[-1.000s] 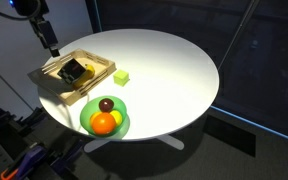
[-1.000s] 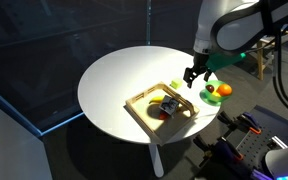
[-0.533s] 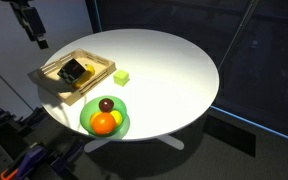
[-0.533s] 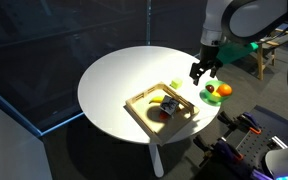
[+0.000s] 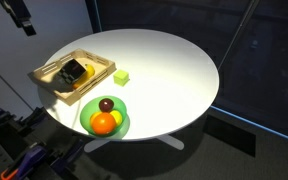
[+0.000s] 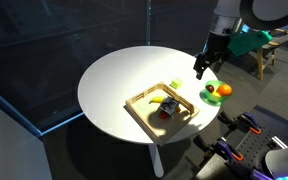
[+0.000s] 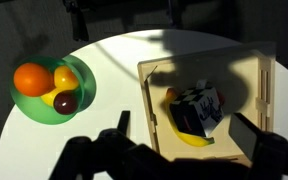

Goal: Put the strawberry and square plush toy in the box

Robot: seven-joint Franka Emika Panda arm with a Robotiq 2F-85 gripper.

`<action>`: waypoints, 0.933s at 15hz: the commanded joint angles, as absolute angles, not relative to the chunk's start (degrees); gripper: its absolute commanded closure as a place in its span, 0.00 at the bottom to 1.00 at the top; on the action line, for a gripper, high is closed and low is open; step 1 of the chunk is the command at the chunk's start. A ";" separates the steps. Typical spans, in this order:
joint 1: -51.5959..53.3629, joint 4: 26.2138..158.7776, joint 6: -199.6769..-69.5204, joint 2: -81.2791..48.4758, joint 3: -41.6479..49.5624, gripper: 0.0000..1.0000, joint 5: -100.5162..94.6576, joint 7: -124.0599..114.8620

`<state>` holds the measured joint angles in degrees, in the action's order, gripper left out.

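Observation:
The box (image 5: pixel 92 83) is a shallow light wooden tray near the table edge; it also shows in an exterior view (image 6: pixel 137 108) and in the wrist view (image 7: pixel 148 115). The dark square plush toy (image 7: pixel 199 108) lies inside it, on a yellow banana (image 7: pixel 189 137); the toy also shows in an exterior view (image 5: pixel 74 70). A small reddish bit (image 7: pixel 171 96) that may be the strawberry peeks out beside the toy, mostly hidden. My gripper (image 7: pixel 184 127) is open and empty, high above the box; it shows in both exterior views (image 5: pixel 22 18) (image 6: pixel 201 68).
A round green bowl (image 5: pixel 121 125) with an orange (image 5: pixel 103 123), a dark purple fruit (image 5: pixel 106 104) and a yellow fruit stands beside the box. A yellow-green cube (image 5: pixel 121 76) lies on the white round table (image 5: pixel 174 70). Dark panels surround the table.
My gripper has risen and pulled away from the box, open and empty. The items in the box have not moved.

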<state>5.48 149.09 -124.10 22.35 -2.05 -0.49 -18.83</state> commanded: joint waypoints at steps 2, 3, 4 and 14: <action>4.46 150.42 -120.27 27.50 -2.85 0.00 2.00 -15.18; 4.44 150.26 -119.00 28.01 -2.84 0.00 2.27 -14.80; 4.39 150.21 -118.20 28.47 -2.88 0.00 2.32 -14.63; 3.88 149.55 -117.11 28.42 -3.65 0.00 1.64 -15.88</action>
<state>5.44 149.62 -117.22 28.39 -2.18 0.87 -16.56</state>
